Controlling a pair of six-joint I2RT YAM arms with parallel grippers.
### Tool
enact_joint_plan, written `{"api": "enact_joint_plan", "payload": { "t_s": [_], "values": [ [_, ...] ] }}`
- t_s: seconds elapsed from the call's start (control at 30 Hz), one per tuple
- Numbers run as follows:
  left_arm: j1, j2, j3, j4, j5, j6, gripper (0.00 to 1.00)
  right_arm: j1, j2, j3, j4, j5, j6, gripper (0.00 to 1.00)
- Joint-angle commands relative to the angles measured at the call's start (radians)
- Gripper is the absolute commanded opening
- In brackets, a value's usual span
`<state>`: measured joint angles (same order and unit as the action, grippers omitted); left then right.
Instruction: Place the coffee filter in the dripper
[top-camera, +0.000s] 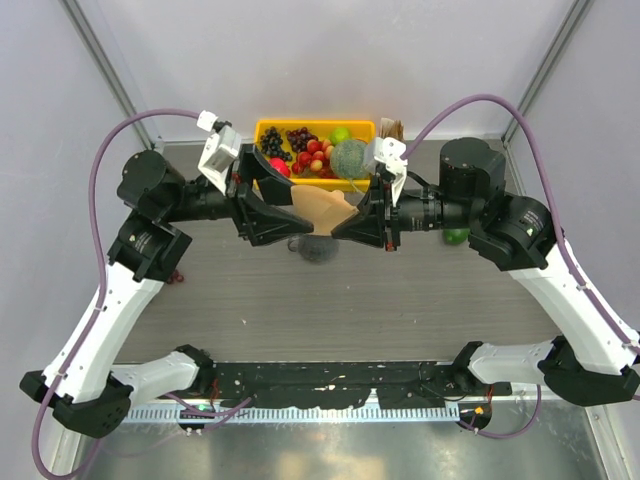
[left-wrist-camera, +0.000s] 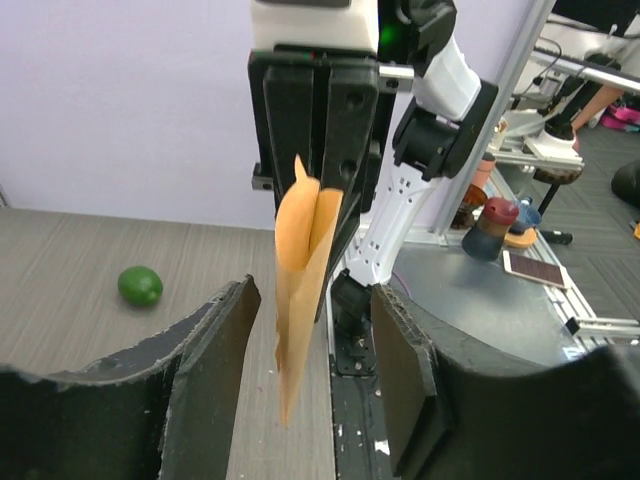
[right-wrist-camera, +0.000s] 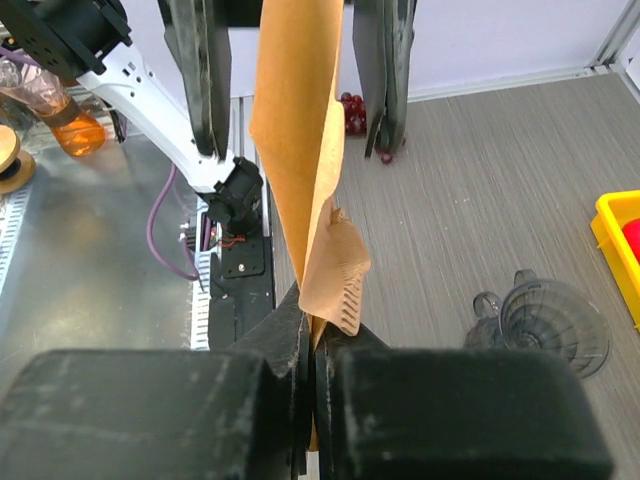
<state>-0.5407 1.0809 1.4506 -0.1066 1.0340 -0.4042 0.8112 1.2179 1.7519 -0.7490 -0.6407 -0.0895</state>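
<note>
The coffee filter (top-camera: 322, 212) is a tan paper cone held in the air between my two grippers, which face each other. My right gripper (top-camera: 352, 224) is shut on the filter's crimped edge (right-wrist-camera: 335, 275). My left gripper (top-camera: 288, 214) is open. Its fingers (left-wrist-camera: 215, 370) stand on either side of the filter (left-wrist-camera: 305, 270) without touching it. The dripper (top-camera: 318, 250), smoky-grey and ribbed, stands on the table just below the filter. It also shows at the right of the right wrist view (right-wrist-camera: 550, 320).
A yellow bin (top-camera: 265, 128) of fruit with a green melon (top-camera: 349, 158) stands at the back. A bundle of brown papers (top-camera: 390, 128) is beside it. A lime (top-camera: 456, 236) lies by the right arm. Red grapes (right-wrist-camera: 350, 108) lie near the left arm.
</note>
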Motion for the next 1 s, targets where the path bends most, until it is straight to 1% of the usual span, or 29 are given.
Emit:
{"api": "enact_joint_plan", "payload": {
  "t_s": [0.0,0.07,0.13,0.17,0.23,0.3,0.33,0.37,0.4,0.43,0.47,0.57,0.67,0.73,0.97],
  "values": [
    [0.004,0.008,0.051,0.099,-0.034,-0.068,0.52,0.0,-0.011,0.004,-0.019,0.006,-0.038,0.05],
    [0.005,0.01,0.053,0.1,-0.035,-0.07,0.32,0.0,-0.011,0.006,-0.038,0.004,-0.049,0.05],
    [0.004,0.004,0.044,0.1,-0.045,-0.07,0.07,-0.001,-0.009,0.012,-0.056,0.007,-0.056,0.05],
    [0.005,0.002,0.039,0.1,-0.046,-0.067,0.0,-0.001,-0.011,0.012,-0.068,0.01,-0.065,0.05],
    [0.01,-0.007,0.024,0.1,-0.058,-0.067,0.0,0.0,-0.011,0.023,-0.091,0.022,-0.081,0.05],
    [0.01,-0.01,0.019,0.085,-0.049,-0.033,0.0,0.0,-0.005,0.041,-0.122,0.03,-0.105,0.05],
    [0.01,-0.007,0.034,0.043,-0.037,0.003,0.12,0.0,0.0,0.047,-0.137,0.03,-0.113,0.05],
    [0.01,0.0,0.056,-0.023,-0.022,0.048,0.39,-0.001,0.006,0.066,-0.168,0.032,-0.131,0.05],
    [0.012,0.011,0.092,-0.124,-0.015,0.091,0.56,-0.001,0.018,0.076,-0.197,0.033,-0.141,0.05],
    [0.01,0.013,0.118,-0.198,-0.015,0.146,0.64,-0.001,0.023,0.086,-0.213,0.033,-0.154,0.05],
    [0.01,0.014,0.131,-0.246,-0.008,0.2,0.68,-0.001,0.028,0.087,-0.236,0.033,-0.167,0.05],
    [0.01,-0.001,0.149,-0.359,-0.025,0.321,0.72,0.0,0.029,0.084,-0.263,0.044,-0.222,0.05],
    [0.002,0.023,0.212,-0.507,-0.028,0.47,0.71,0.002,0.058,0.132,-0.335,0.065,-0.28,0.05],
    [0.002,0.042,0.257,-0.577,-0.035,0.502,0.71,0.011,0.08,0.161,-0.378,0.085,-0.321,0.05],
    [-0.011,0.093,0.353,-0.68,-0.169,0.525,0.56,0.081,0.115,0.196,-0.458,0.225,-0.43,0.05]
  ]
}}
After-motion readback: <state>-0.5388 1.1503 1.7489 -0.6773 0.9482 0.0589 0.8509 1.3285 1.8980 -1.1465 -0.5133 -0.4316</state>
